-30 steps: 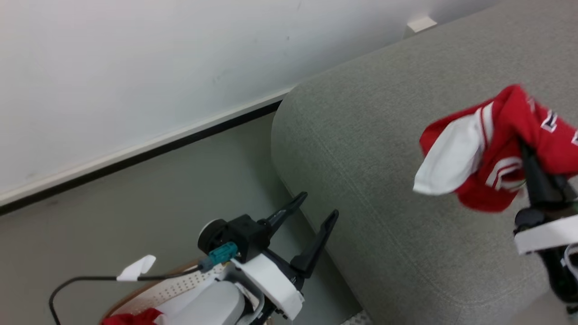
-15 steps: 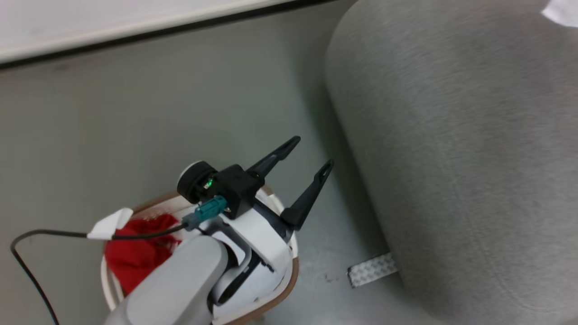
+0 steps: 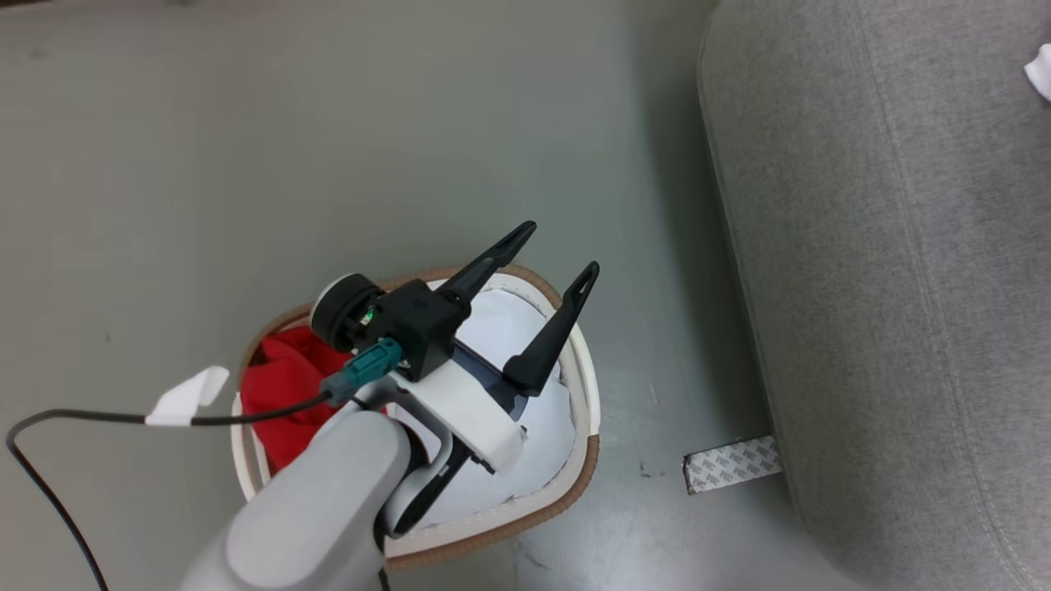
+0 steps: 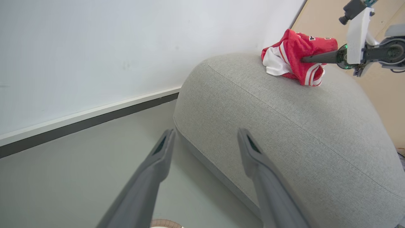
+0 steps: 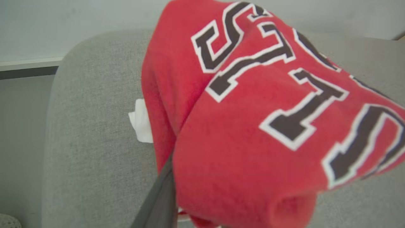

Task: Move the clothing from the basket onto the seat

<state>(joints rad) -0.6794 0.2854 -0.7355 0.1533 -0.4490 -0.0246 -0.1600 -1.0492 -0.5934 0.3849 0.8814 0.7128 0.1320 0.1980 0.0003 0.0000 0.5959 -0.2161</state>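
The cream basket (image 3: 585,427) with its brown rim stands on the floor left of the grey seat (image 3: 887,287). A red garment (image 3: 279,390) lies in the basket's left half. My left gripper (image 3: 561,250) hovers open and empty above the basket, fingers pointing toward the seat (image 4: 284,126). In the left wrist view my right gripper (image 4: 308,59) is opening on another red garment (image 4: 294,52), whose lower folds rest on the seat top. That garment (image 5: 269,110), with black letters outlined in white, drapes over my right gripper and hides all but one finger (image 5: 158,199).
A strip of grey tape (image 3: 731,464) lies on the floor by the seat's base. A black cable with a white tag (image 3: 185,398) trails from my left wrist. A white wall with a dark baseboard (image 4: 95,115) runs behind the seat.
The head camera has swung down and left, from the seat and the held garment to the basket. My left gripper stays open over the basket.
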